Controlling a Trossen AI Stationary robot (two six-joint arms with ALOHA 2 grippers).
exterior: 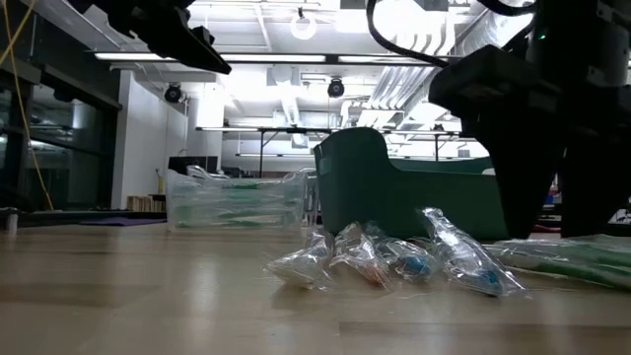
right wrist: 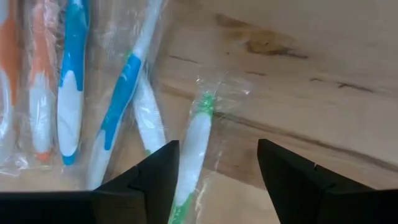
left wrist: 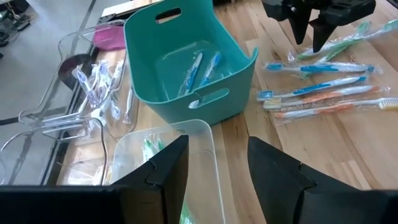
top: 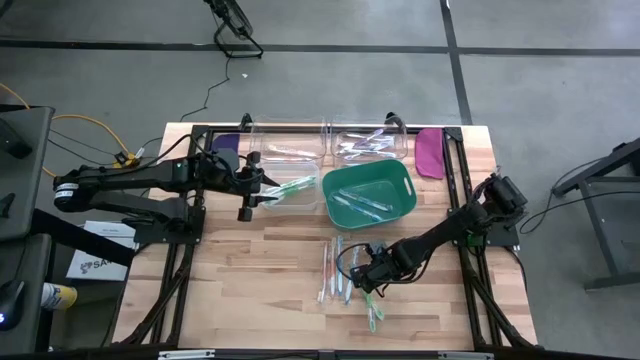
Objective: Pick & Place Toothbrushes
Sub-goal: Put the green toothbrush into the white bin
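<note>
Inside the teal basket (left wrist: 239, 74) lie two toothbrushes (left wrist: 200, 67); both tools wide.

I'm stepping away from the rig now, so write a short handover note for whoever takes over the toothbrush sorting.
Left gripper: open, empty, above the clear bin beside the teal basket.
Right gripper: open, low over a green toothbrush on the table, not gripping.
Done: two blue toothbrushes in the basket; more wrapped ones in the clear bins.
Left: the wrapped toothbrushes lying loose on the table.
</note>
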